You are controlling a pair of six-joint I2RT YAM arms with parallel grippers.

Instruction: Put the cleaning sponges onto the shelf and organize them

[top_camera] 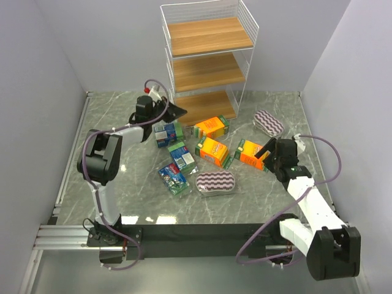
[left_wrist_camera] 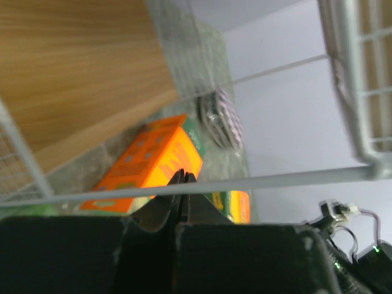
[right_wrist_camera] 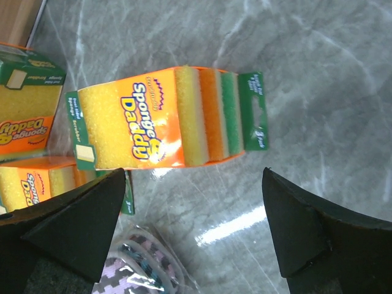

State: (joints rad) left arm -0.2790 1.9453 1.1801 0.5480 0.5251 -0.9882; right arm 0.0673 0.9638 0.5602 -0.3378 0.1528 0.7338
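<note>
The shelf stands at the back, its three wooden boards bare. Three orange sponge packs, three blue-green packs and two purple-white oval pads lie on the marble floor. My left gripper is shut and empty at the shelf's bottom left corner; in its wrist view the fingertips meet behind a wire, with an orange pack beyond. My right gripper is open just beside the right orange pack, apart from it.
Grey walls close in the floor on three sides. The shelf's lowest board and wire frame are close around my left gripper. An oval pad and two more orange packs lie left of my right gripper.
</note>
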